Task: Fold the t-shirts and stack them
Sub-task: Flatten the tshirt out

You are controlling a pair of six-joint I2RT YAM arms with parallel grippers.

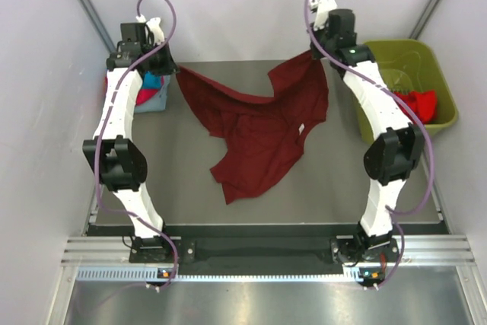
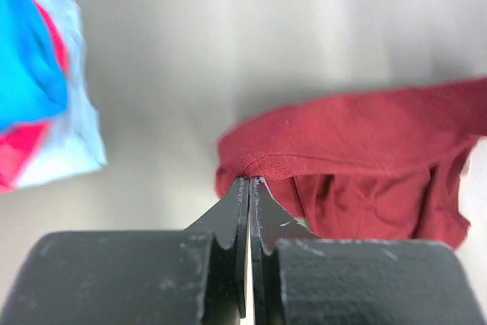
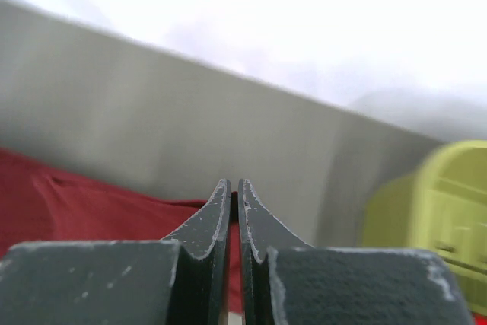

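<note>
A dark maroon t-shirt (image 1: 259,127) hangs stretched between my two grippers at the back of the table, and its lower part lies crumpled on the table. My left gripper (image 1: 175,71) is shut on one corner of it, which shows in the left wrist view (image 2: 342,135) at the fingertips (image 2: 249,182). My right gripper (image 1: 313,54) is shut on the other raised corner, with maroon cloth (image 3: 91,203) between its jaws (image 3: 234,188). Teal, pink-red and pale grey-blue shirts lie in a pile (image 1: 152,90) at the back left. A bright red shirt (image 1: 420,102) lies in the basket.
An olive-green plastic basket (image 1: 445,89) stands at the back right, beside the right arm; its wall also shows in the right wrist view (image 3: 445,211). The pile of shirts (image 2: 38,104) lies just left of my left gripper. White walls enclose the table on three sides.
</note>
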